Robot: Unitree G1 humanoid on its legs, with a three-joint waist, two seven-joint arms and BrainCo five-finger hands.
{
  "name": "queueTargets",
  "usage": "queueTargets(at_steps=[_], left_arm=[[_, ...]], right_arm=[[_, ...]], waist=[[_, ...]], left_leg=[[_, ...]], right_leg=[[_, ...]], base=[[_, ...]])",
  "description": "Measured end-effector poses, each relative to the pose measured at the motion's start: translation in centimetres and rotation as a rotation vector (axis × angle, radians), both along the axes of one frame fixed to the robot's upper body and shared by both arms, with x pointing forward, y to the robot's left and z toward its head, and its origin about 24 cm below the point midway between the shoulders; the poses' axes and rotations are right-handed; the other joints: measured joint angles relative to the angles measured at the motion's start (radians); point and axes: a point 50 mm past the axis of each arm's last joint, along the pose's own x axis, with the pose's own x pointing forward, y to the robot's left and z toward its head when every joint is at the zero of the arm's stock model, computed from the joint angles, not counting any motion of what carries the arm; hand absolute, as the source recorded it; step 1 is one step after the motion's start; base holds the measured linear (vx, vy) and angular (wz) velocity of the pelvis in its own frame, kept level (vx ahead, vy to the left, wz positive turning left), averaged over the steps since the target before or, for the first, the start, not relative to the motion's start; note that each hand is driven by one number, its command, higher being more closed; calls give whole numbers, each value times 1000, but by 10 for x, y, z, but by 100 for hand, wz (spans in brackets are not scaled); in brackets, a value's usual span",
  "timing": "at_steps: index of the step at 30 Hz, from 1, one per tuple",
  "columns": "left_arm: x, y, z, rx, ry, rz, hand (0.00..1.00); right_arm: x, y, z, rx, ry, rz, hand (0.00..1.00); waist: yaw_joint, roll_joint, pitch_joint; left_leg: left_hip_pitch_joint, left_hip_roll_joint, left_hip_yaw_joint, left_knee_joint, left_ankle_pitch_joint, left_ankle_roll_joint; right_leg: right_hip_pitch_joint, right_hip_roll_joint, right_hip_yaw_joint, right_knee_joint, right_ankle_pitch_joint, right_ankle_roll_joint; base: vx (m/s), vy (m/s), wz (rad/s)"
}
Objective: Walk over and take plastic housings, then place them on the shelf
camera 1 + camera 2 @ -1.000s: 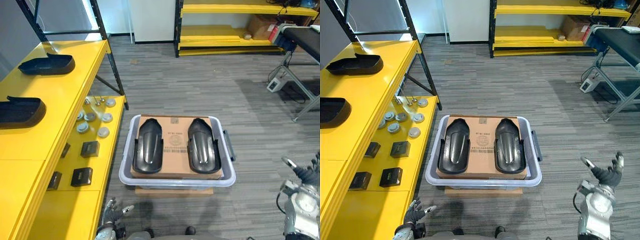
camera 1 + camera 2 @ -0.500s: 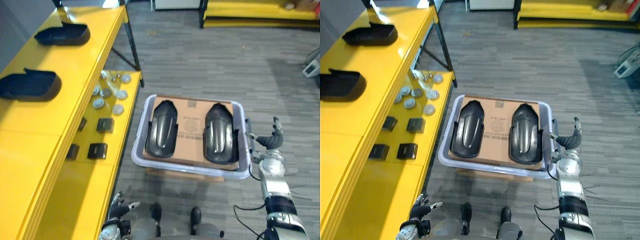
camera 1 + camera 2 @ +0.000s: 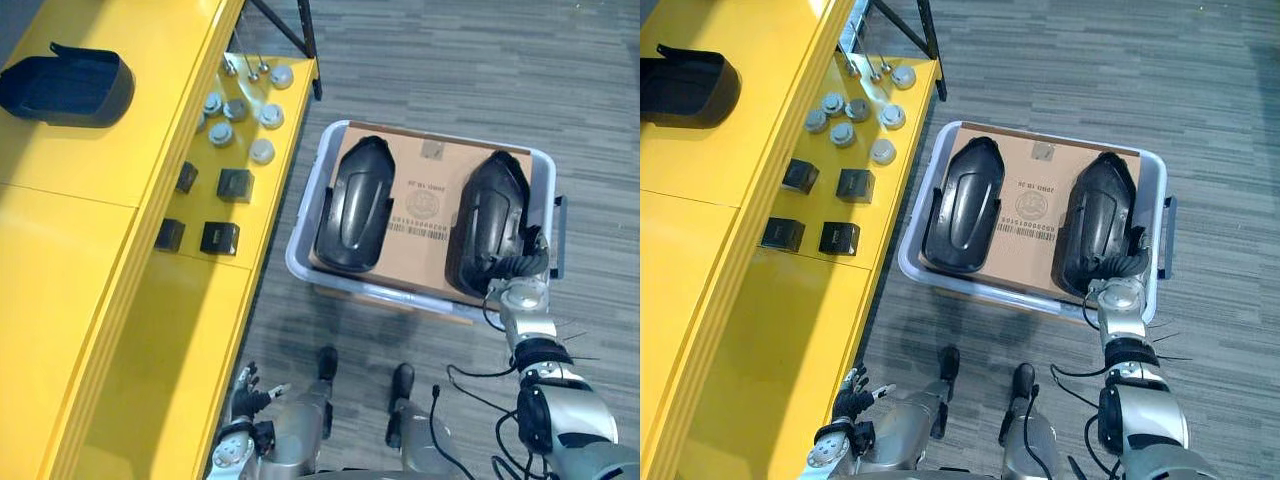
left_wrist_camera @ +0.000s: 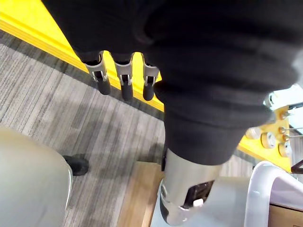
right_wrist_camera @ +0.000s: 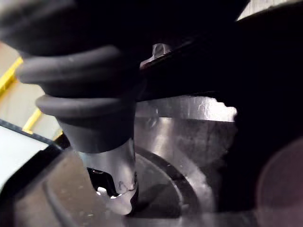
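Nearest, at the left, low beside the near end of the yellow shelf [image 3: 90, 260]: left hand [image 3: 250, 385], fingers [image 4: 124, 82] straight and loosely spread above the grey striped floor [image 3: 420, 60], holding nothing. To the right, over the near right corner of a grey plastic bin [image 3: 372, 291]: right hand [image 3: 518, 268], set against the near end of the right housing [image 3: 495, 215]. Grasping or merely touching: cannot tell against the dark plastic. Under the bin, a wooden board [image 4: 137, 198]. Inside the bin, a cardboard sheet [image 3: 425, 200] bearing two glossy black plastic housings side by side and apart, hollow sides down: the left housing [image 3: 355, 205] untouched, the right one under the hand. Left of the bin, on the shelf's lower tier: four small black boxes [image 3: 220, 238], then farther on a cluster of round discs [image 3: 262, 151]. Far left, on the shelf's upper tier: a third housing [image 3: 65, 88], well apart from the bin.
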Motion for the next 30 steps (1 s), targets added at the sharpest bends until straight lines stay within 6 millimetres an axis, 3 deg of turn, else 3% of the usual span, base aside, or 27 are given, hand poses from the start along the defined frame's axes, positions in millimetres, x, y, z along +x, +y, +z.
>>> queueTargets(at_steps=[13, 20, 27, 30], left_arm=[[18, -10, 7, -19, -47, -12, 0], [21, -10, 12, -22, -73, -10, 0], [37, -7, 60, -17, -308, -5, 0], [46, -10, 94, -2, -464, -39, 0]], right_arm=[[8, -5, 17, 66, -86, -38, 100], [-17, 0, 14, -4, -163, -16, 100], [-54, 16, 25, -70, -316, -21, 100], [-66, 32, 35, -77, -406, 6, 100]], waist=[[-3, -1, 25], [-14, -4, 24], [-47, -40, -42], [-58, -49, -90]], left_leg=[[9, 11, 20, -40, 20, -5], [53, 14, 24, -60, 20, -5], [100, 23, 35, -86, 20, -5], [110, 22, 35, -93, 19, -5]], right_leg=[[-19, 10, 25, -2, 8, -9], [12, 11, 35, -2, 8, -9], [43, 12, 51, -8, -3, 5], [56, 11, 48, -18, -5, 5]], base=[[-8, -7, -5], [2, -1, -3], [-8, -4, -6], [11, -1, 0]])
